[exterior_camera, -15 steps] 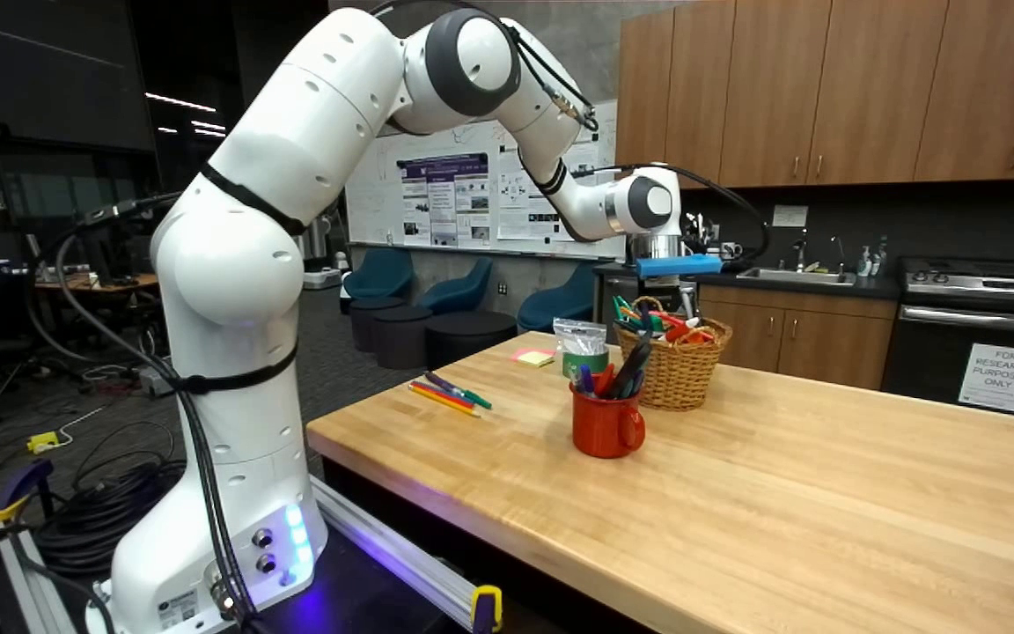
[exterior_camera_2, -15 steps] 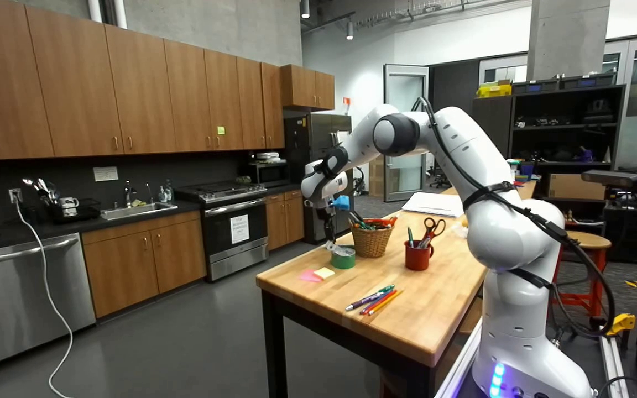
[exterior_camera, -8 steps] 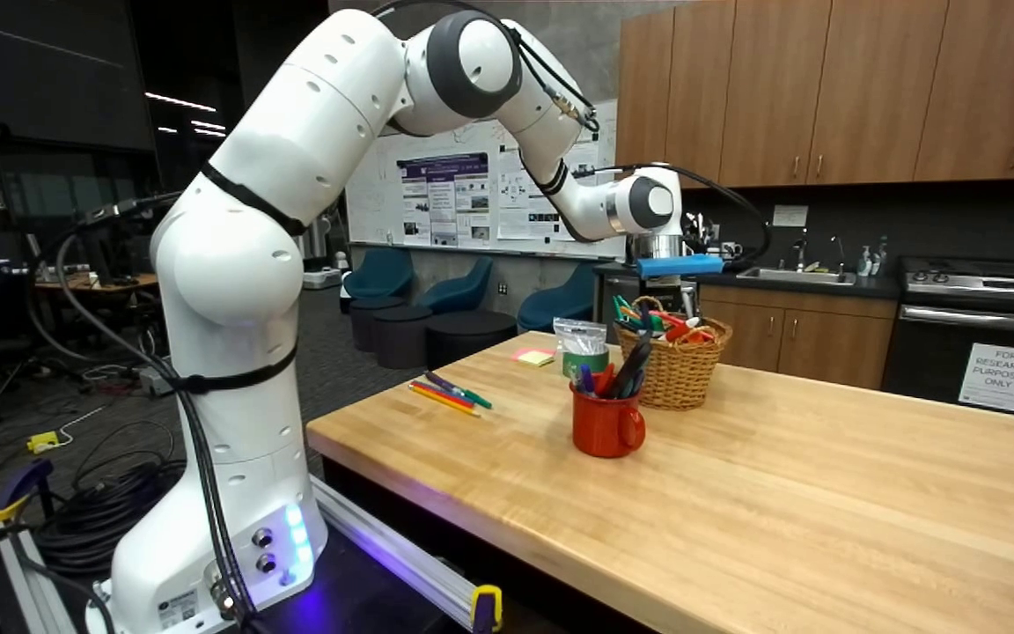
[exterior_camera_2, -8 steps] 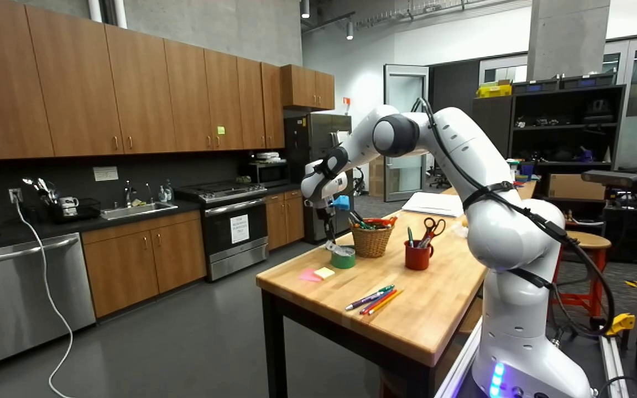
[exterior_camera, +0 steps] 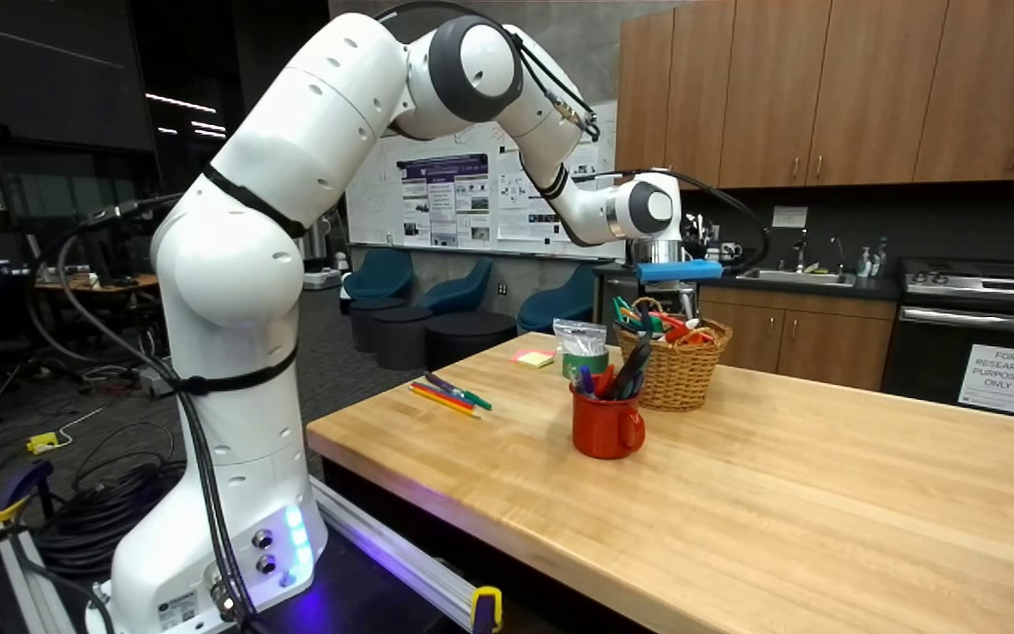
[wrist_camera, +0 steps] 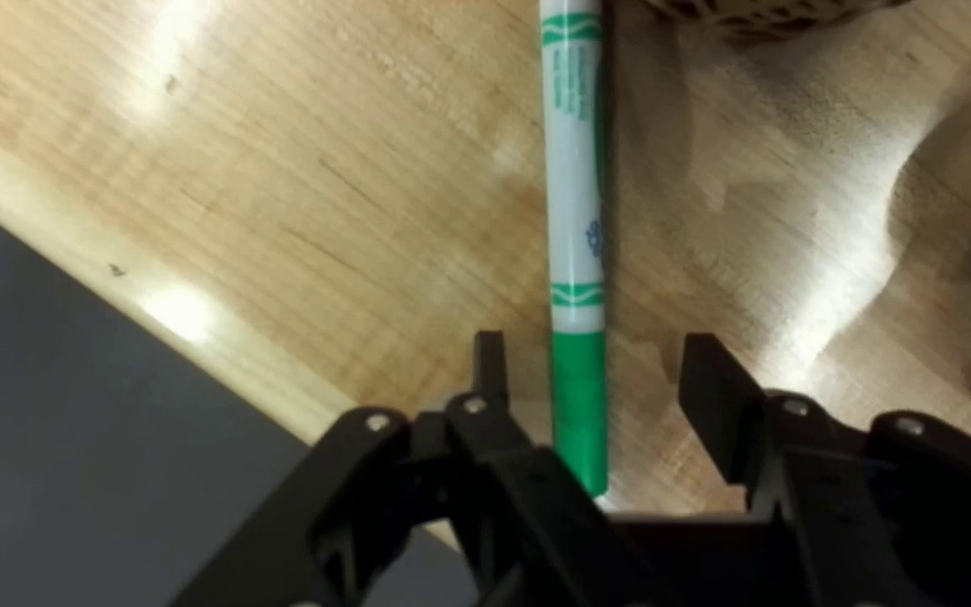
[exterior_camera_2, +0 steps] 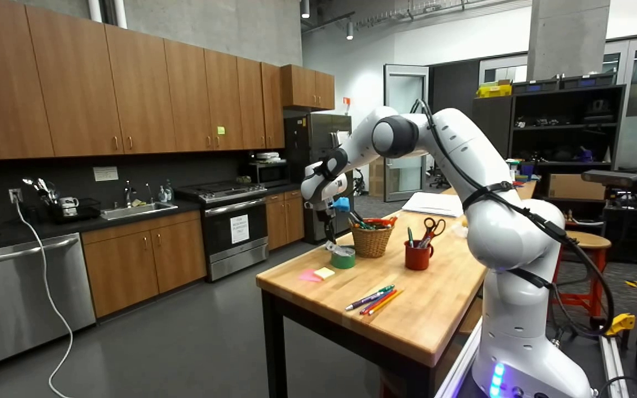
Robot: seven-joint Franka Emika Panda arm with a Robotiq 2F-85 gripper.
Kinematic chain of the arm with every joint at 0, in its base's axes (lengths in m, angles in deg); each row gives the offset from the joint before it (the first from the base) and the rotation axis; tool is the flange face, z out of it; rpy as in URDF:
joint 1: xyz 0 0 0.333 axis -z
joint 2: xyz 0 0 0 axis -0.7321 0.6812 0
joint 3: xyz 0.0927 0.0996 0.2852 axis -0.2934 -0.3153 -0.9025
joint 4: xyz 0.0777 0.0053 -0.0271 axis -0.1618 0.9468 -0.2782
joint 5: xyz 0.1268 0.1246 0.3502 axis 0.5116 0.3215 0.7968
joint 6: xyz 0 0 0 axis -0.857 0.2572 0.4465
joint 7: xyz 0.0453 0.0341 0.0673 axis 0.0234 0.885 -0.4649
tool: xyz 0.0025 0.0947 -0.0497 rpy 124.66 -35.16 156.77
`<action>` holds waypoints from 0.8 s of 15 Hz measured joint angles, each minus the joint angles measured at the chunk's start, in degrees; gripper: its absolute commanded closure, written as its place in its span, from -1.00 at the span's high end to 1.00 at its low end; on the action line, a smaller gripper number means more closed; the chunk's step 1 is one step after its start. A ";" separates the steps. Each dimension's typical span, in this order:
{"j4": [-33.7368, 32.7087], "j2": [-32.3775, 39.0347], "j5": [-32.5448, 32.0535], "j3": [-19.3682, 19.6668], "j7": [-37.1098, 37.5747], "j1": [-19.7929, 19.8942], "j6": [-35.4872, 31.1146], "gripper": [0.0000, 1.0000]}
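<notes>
In the wrist view a white marker (wrist_camera: 574, 194) with green bands and a green cap lies flat on the wooden table (wrist_camera: 325, 194). My gripper (wrist_camera: 591, 340) stands open around its capped end, with a gap on both sides and neither of the fingers (wrist_camera: 709, 396) seen touching it. The cap's tip passes partly behind the left finger. In one exterior view my hand is beyond the wicker basket (exterior_camera: 676, 365), which hides the marker and the fingers. The blue block (exterior_camera: 679, 270) sits on my wrist.
Beside the basket are a green tape roll (exterior_camera_2: 343, 260) with a clear plastic bag (exterior_camera: 579, 337) and a red mug (exterior_camera: 606, 427) of pens and scissors. Sticky notes (exterior_camera_2: 324, 273) and several loose pens (exterior_camera_2: 376, 300) lie nearby. The table's edge (wrist_camera: 224, 371) runs close to my left finger.
The arm and hand have sunk slightly over the last half second. The basket, mug, tape roll and loose pens have stayed put.
</notes>
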 measured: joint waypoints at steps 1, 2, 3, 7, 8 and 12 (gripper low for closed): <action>0.00 0.07 0.00 0.00 -0.10 0.00 0.00 -0.47; 0.00 0.15 0.00 -0.01 -0.16 0.00 0.00 -0.60; 0.00 0.19 0.00 -0.03 -0.20 0.00 0.00 -0.80; -0.09 0.22 0.00 -0.05 -0.40 -0.01 -0.11 -0.91; -0.16 0.20 0.00 -0.09 -0.40 -0.02 -0.10 -0.91; -0.42 -0.55 0.00 -0.35 -0.17 -0.48 -1.17 -0.91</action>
